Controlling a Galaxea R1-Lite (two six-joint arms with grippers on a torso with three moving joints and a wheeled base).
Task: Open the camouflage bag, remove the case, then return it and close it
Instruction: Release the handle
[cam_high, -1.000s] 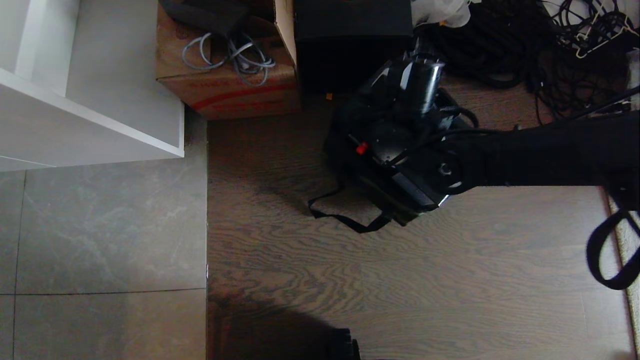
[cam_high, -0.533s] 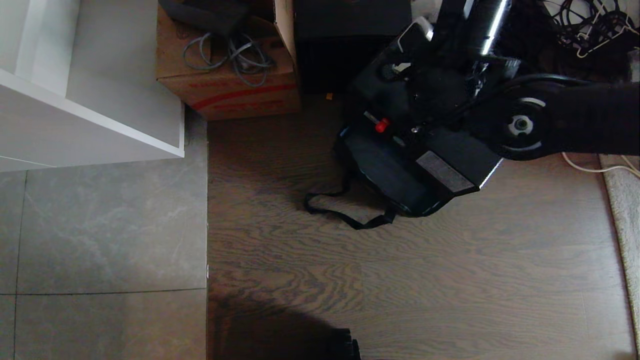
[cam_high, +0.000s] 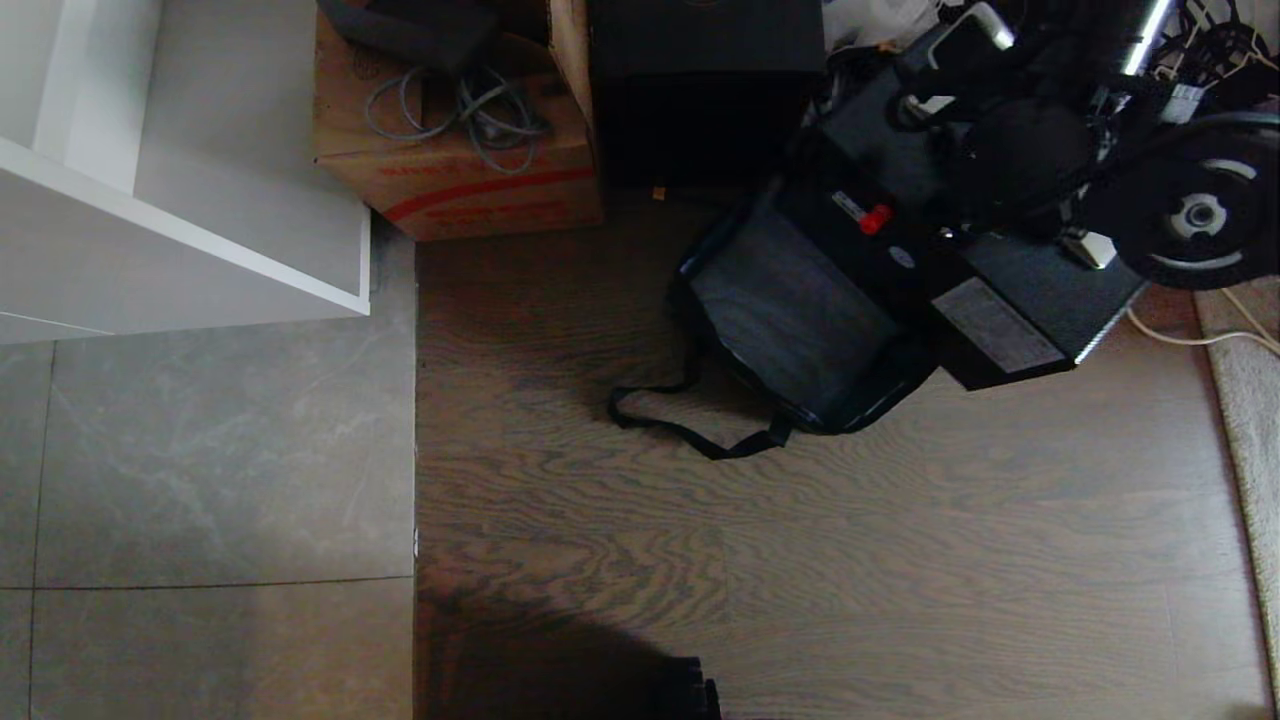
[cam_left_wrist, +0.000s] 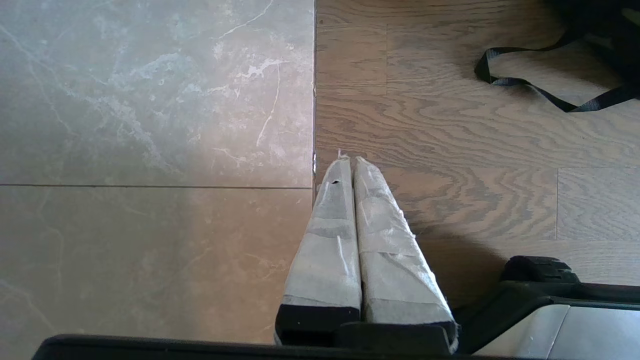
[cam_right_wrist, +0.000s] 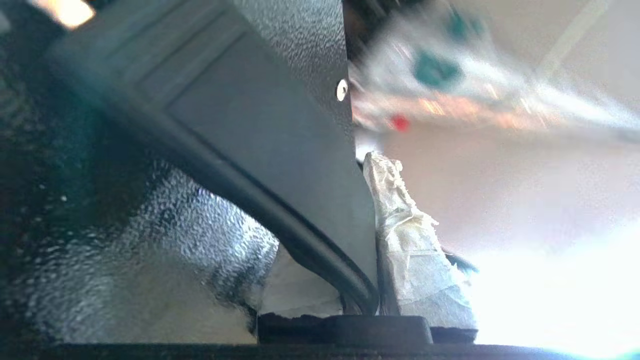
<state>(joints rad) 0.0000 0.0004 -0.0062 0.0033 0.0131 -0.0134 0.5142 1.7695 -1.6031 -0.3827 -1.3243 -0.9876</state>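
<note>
While right gripper (cam_right_wrist: 350, 280) jaws pinch handle (cam_right_wrist: 300, 240), case (cam_high: 1000, 300) hangs above camouflage bag (cam_high: 790, 310).

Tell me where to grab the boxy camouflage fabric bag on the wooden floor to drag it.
Probably by the black shoulder strap, coming from above at the boxy camouflage fabric bag's front left. The strap lies in a slack open loop on the wooden floor, clear of the black rigid case hanging over the bag's right side.
</note>
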